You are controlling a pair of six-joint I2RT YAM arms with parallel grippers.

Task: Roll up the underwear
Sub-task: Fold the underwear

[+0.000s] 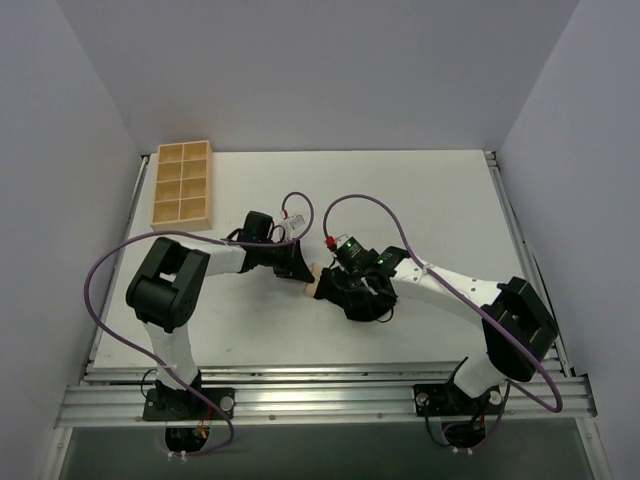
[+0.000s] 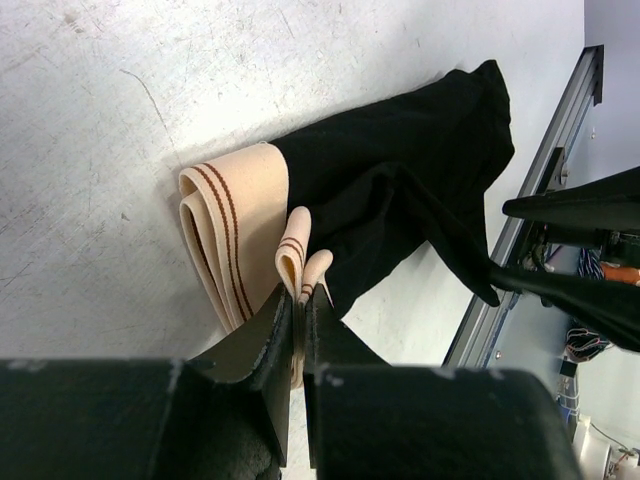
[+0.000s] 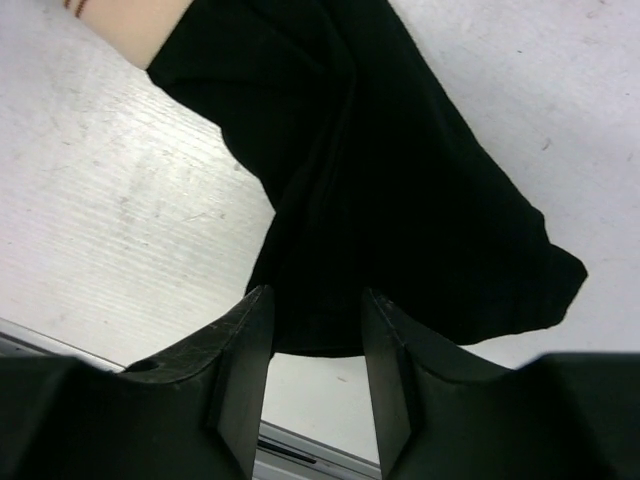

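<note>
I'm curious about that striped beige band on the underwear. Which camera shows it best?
The left wrist view: the underwear's waistband lies folded in full sight, stripes clear, one fold pinched by the left tool. The right wrist view catches only a corner of it; the top view only a tan sliver.

White scratched table (image 1: 420, 190) carrying two items. Wooden compartment tray (image 1: 182, 183) sitting at far left corner. Underwear (image 2: 400, 170) lying near centre, beige waistband folding over itself.
</note>
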